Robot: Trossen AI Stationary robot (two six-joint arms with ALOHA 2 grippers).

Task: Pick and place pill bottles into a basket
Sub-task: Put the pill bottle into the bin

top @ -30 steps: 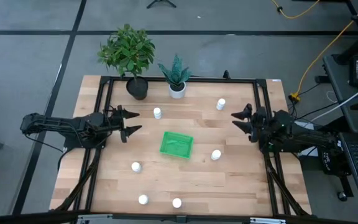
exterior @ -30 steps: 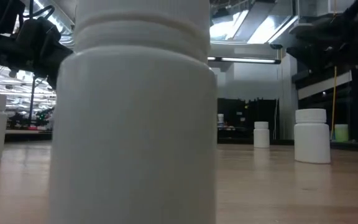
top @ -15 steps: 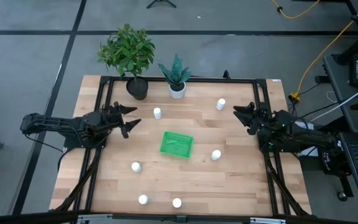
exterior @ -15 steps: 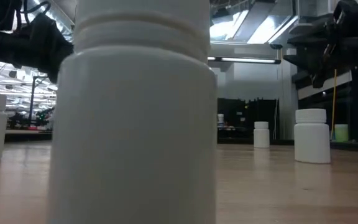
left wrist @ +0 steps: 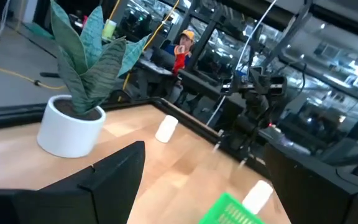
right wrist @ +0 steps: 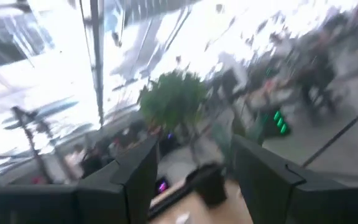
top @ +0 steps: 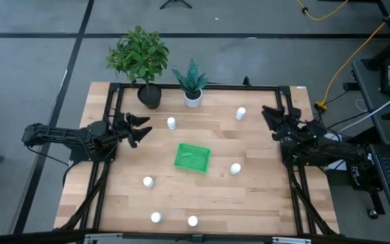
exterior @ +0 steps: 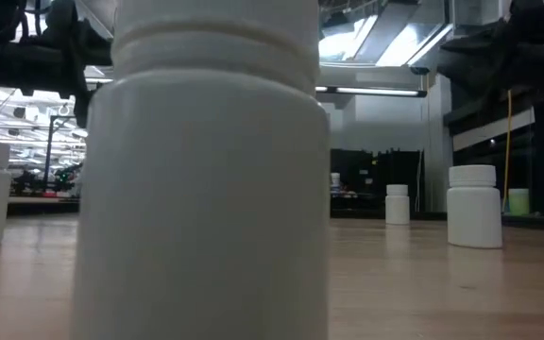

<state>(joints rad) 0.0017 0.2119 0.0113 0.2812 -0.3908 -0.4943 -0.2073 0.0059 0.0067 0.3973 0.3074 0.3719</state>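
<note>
- Tabletop (top: 263,196): light wooden slab inside a dark frame, carrying all items below.
- Leafy potted plant (top: 139,57), dark pot, far-left edge; spiky plant in a white pot (top: 192,84) just right of it.
- Left arm: reaches in from the left side; left tool (top: 139,128) hangs over the far-left part, fingers spread, holding nothing, a short way left of a bottle.
- Right arm: reaches in from the right side; right tool (top: 271,115) hangs over the far-right part, fingers spread, empty, right of a bottle.
- Basket (top: 192,158): bright green, near the middle, nothing inside.
- Pill bottles, six, all upright and outside the basket: far-left (top: 171,123); far-right (top: 240,113); right of the basket (top: 235,169); near-left of the basket (top: 147,181); two at the near edge (top: 156,217) and (top: 192,221).
</note>
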